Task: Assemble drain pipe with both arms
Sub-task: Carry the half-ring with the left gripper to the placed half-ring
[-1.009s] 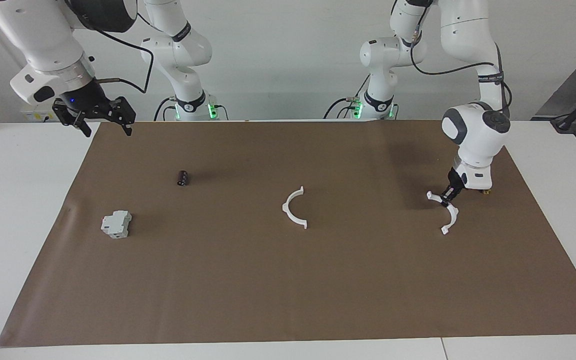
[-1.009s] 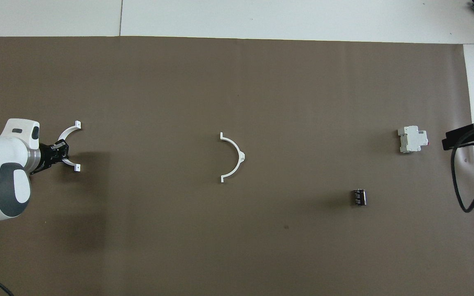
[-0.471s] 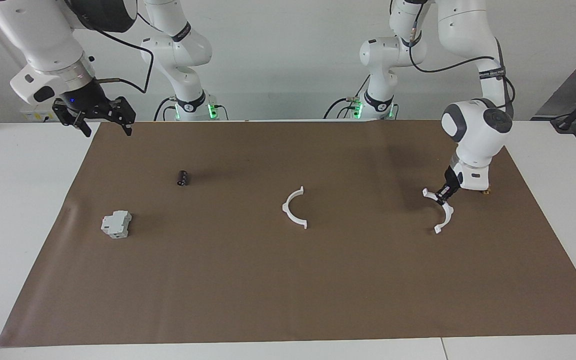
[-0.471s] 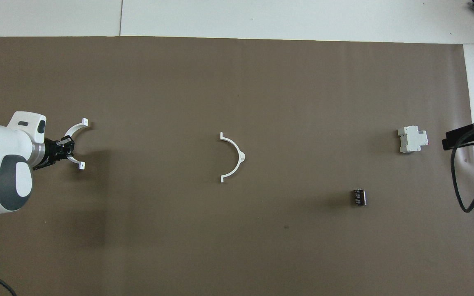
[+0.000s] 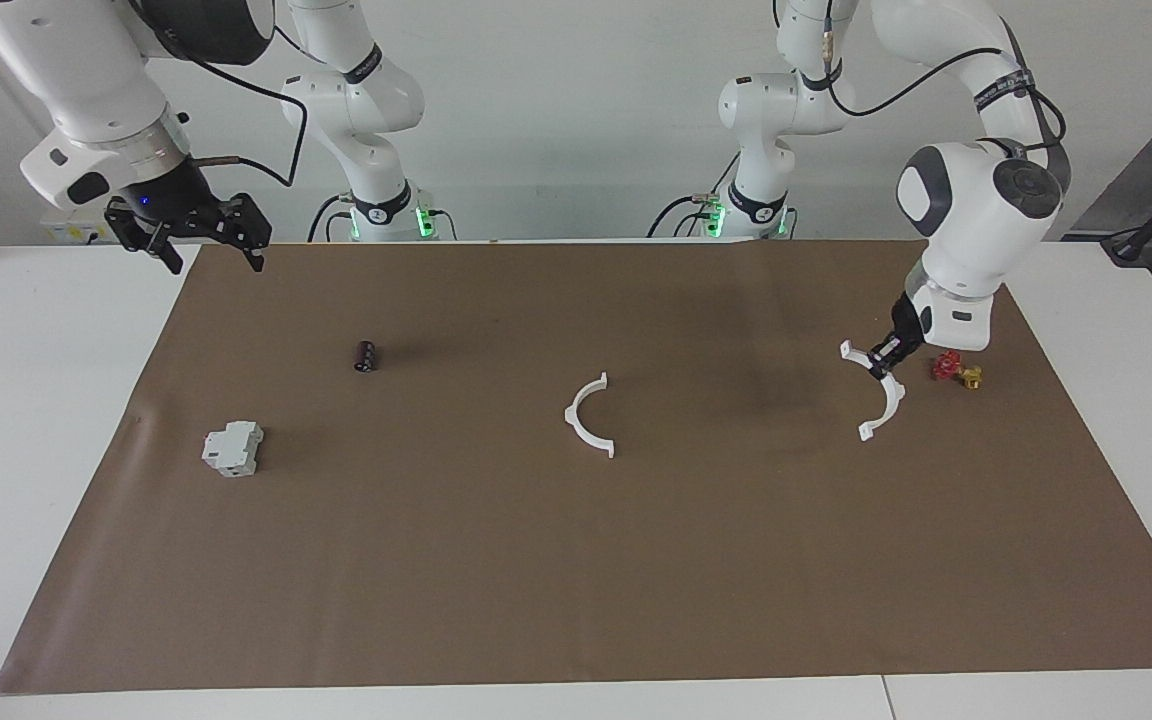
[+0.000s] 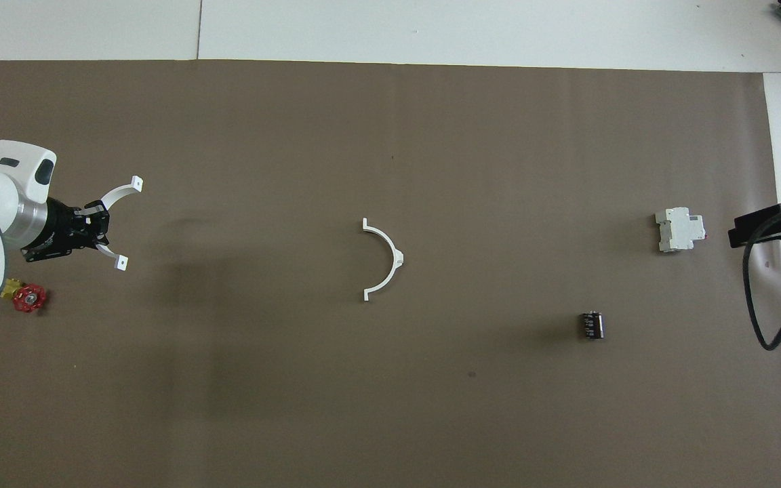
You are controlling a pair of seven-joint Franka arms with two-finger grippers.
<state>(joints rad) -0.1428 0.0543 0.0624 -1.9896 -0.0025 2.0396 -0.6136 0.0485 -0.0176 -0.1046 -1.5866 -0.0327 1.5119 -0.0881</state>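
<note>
One white drain pipe arc lies flat at the middle of the brown mat. My left gripper is shut on the second white arc and holds it in the air over the mat at the left arm's end. My right gripper hangs raised over the mat's edge at the right arm's end, its fingers spread and empty; that arm waits.
A small red-and-yellow valve piece lies on the mat beside the left gripper. A grey-white boxy block and a small dark cylinder lie toward the right arm's end.
My left gripper has lifted the arc off the mat and risen, uncovering the red-and-yellow valve piece. The right arm and the middle arc have not moved.
</note>
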